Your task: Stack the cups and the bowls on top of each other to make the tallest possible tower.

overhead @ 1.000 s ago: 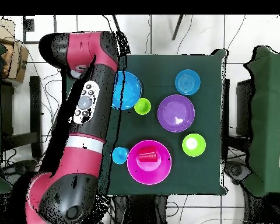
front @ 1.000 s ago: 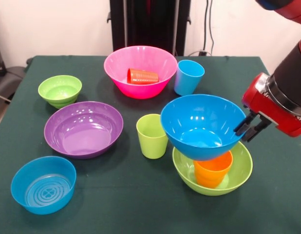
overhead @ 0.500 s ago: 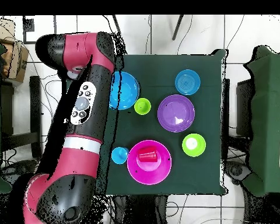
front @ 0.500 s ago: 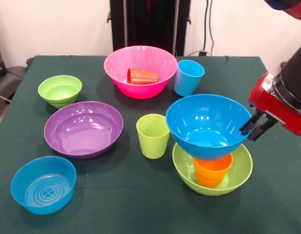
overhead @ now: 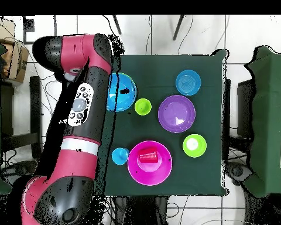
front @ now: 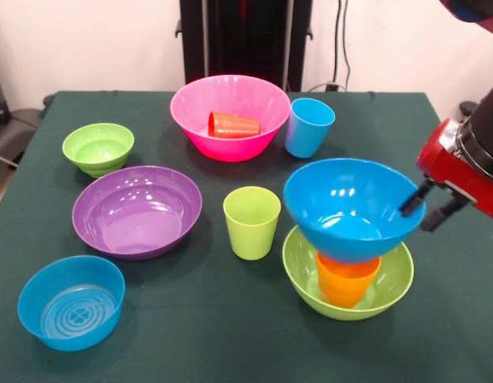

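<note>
1. Three pieces make up the tower (front: 350, 239) so far: the large glossy lime green plastic bowl (front: 390, 279) sits on the table, the orange plastic tapered cup (front: 346, 279) stands upright in it, and the large glossy blue plastic bowl (front: 352, 206) rests on the cup's mouth.
2. The red and black arm's gripper (front: 432, 209) is at the blue bowl's rim, and its two dark fingers (front: 412, 199) stand apart: one lies at the rim's edge, the other is clear of the bowl on the outer side. Nothing is clamped between them.
3. Judged from this, the step in hand is the release of the blue bowl onto the cup; the bowl appears to sit level and to bear on the cup alone.
4. Beyond the tower from the fingers stands the lime green plastic cup (front: 251, 222), upright; further off on that same side are the light blue plastic cup (front: 309, 126) and the large pink plastic bowl (front: 230, 116) with the red cup (front: 234, 124) lying on its side inside.
5. Further still from the fingers lie the large purple bowl (front: 137, 210), the small lime green bowl (front: 98, 148) and the small blue bowl with a ringed base (front: 71, 302).
6. The next move likely calls for drawing clear of the rim without nudging it, then fetching another piece, perhaps the nearby lime green cup.
</note>
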Motion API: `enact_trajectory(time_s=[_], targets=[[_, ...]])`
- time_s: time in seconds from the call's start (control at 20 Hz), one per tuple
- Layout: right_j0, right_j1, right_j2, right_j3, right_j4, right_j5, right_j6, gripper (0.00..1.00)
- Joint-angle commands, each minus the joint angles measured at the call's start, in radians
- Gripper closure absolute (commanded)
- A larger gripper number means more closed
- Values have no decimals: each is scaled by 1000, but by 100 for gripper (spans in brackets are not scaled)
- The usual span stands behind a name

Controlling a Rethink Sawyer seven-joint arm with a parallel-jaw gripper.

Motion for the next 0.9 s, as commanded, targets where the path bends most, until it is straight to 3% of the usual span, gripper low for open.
enact_trajectory(time_s=[0.05,0.9], targets=[[9,-38,109,107,-76,-52,-36,0],[17,-50,126,129,-88,-88,-49,0]])
